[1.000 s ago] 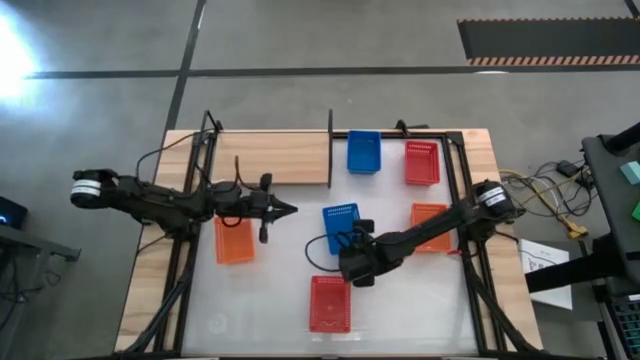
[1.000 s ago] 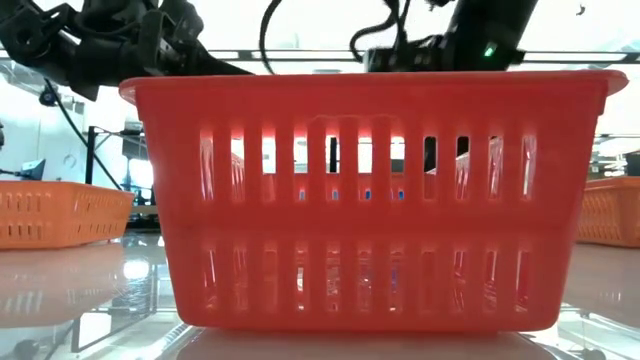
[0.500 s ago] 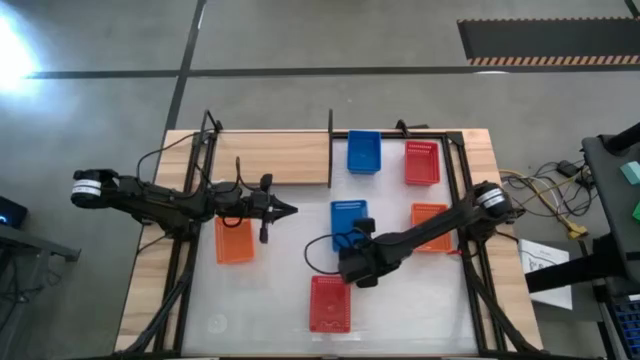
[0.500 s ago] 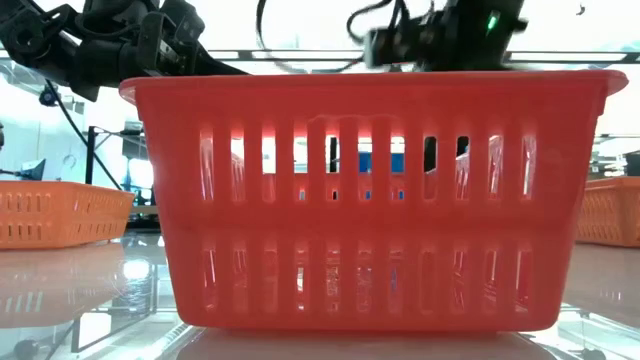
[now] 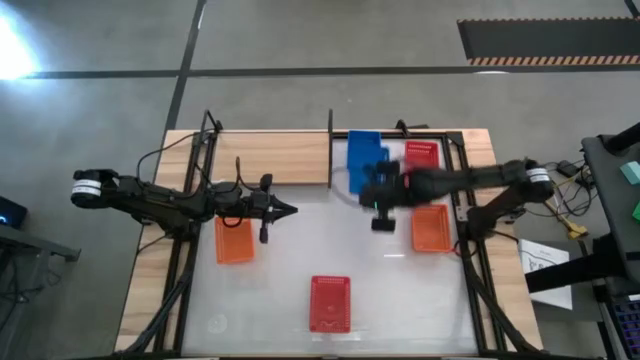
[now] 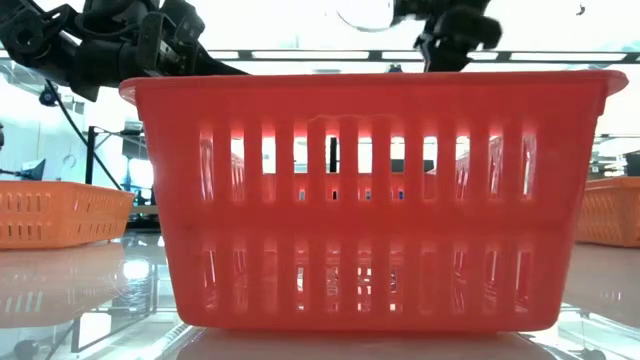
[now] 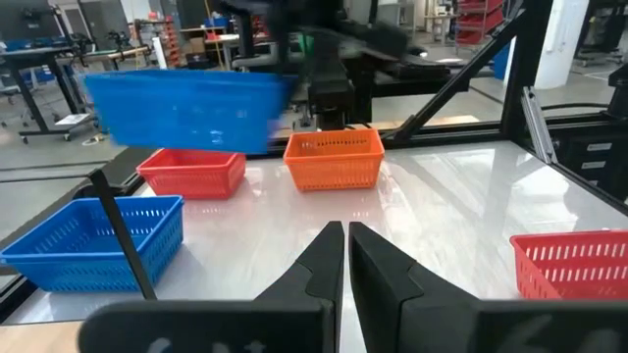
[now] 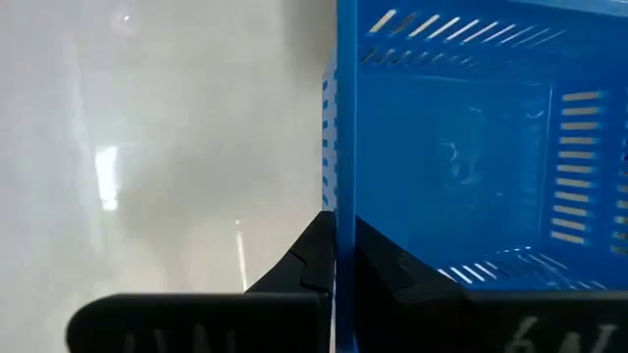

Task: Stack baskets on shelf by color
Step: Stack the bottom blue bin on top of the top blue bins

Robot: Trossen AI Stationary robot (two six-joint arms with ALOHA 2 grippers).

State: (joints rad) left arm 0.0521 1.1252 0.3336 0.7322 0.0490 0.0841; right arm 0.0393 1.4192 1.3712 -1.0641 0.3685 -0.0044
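Note:
My right gripper (image 5: 383, 190) is shut on a blue basket (image 7: 186, 108) and holds it in the air at the table's far side, beside the light-wood shelf (image 5: 275, 157) and its dark post (image 5: 331, 148). In the left wrist view a second blue basket (image 7: 93, 240) rests on its bottom by the post, below the held one. A red basket (image 5: 422, 160) and an orange one (image 5: 432, 228) sit at the right. Another orange basket (image 5: 234, 240) is at the left, another red one (image 5: 330, 302) near the front. My left gripper (image 5: 290, 210) hovers shut at mid-left. My right gripper has one finger inside the blue basket and one outside, pinching the wall (image 8: 332, 196) at the basket's near end, at the rim. The fingers (image 8: 314, 257) come down over the rim from above. The basket hangs about level, lifted clear of the table.
In the low view the front red basket (image 6: 370, 200) fills most of the picture, with orange baskets at the left (image 6: 60, 215) and right (image 6: 610, 210). Dark frame bars run along both table sides. Bare white tabletop (image 5: 300, 250) lies in the middle.
My right gripper has lifted the blue basket off the table's middle and swung it toward the far edge and a little to the right. The basket now hangs next to the shelf's post, by the far blue basket.

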